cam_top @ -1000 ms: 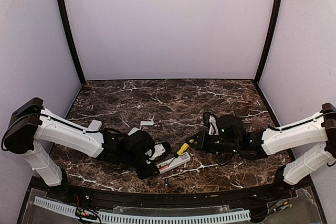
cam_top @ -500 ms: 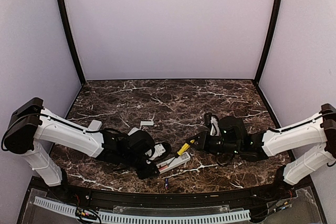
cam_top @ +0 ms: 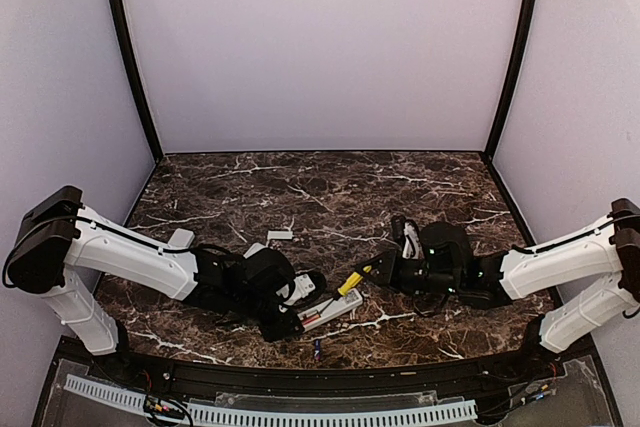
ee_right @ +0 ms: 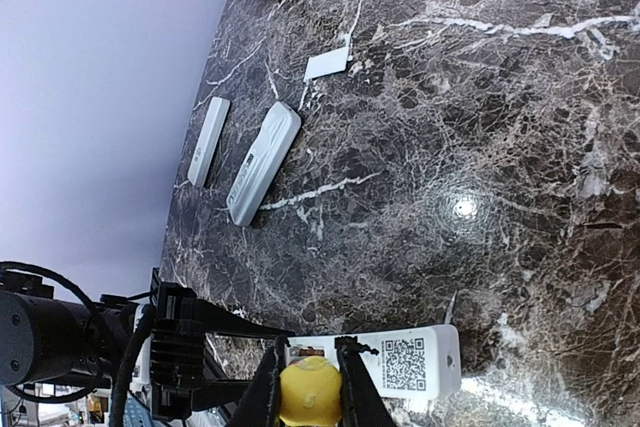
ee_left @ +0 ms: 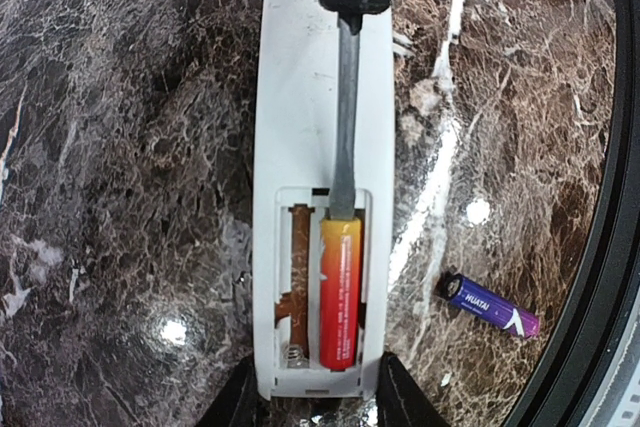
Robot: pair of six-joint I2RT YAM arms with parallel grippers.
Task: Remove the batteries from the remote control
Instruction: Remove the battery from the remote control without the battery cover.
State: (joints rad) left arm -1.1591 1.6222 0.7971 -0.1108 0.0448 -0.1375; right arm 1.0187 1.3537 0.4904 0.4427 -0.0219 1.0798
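The purple battery (ee_left: 492, 308) reads "HUATAI"; the remote (ee_left: 300, 97) carries a QR code (ee_right: 405, 364).

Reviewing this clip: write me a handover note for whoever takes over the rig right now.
Left gripper: shut on the near end of the remote, which lies on the table.
Right gripper: shut on the screwdriver, blade tip at the top end of the orange battery.
Done: cover off, one slot empty, purple battery on the table beside the remote.
Left: pry out the orange battery seated in its slot.

Bright even light, sharp focus, small glare spots on table (ee_left: 120, 147).
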